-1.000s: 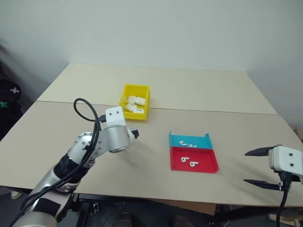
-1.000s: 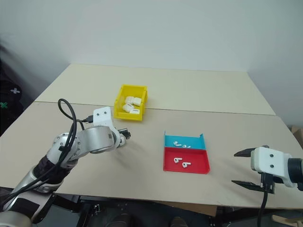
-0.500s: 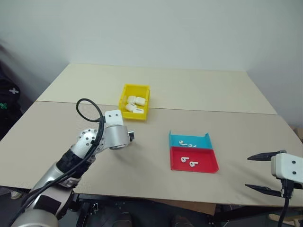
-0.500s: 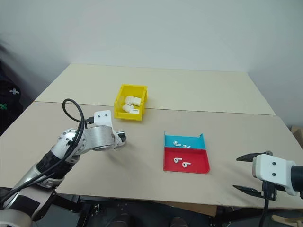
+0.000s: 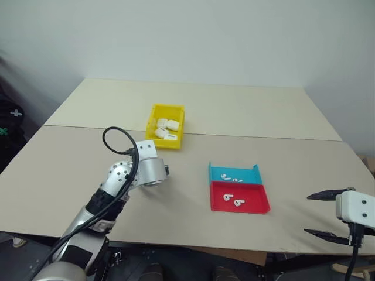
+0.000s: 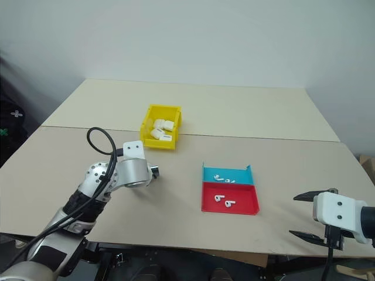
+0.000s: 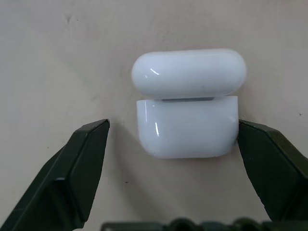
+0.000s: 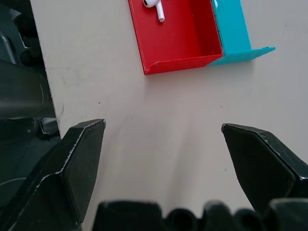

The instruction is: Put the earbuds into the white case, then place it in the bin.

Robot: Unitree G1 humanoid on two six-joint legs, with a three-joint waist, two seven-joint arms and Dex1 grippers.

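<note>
The white case lies on the tan table with its flip lid ajar. My left gripper is open around it, one finger on each side and the far finger close to its edge; the same gripper points down at the table just in front of the yellow bin. Tiny white earbuds rest in the red tray and in the blue tray; one earbud lies inside the red tray's wall. My right gripper hovers open over the table's front right edge, empty.
The yellow bin holds several similar white cases. The red tray and blue tray sit side by side, right of centre. A seam between two tabletops runs under the bin.
My left gripper has sunk toward the table and reached a little forward, tilting further down over the case. The right gripper stays open and has hardly moved.
</note>
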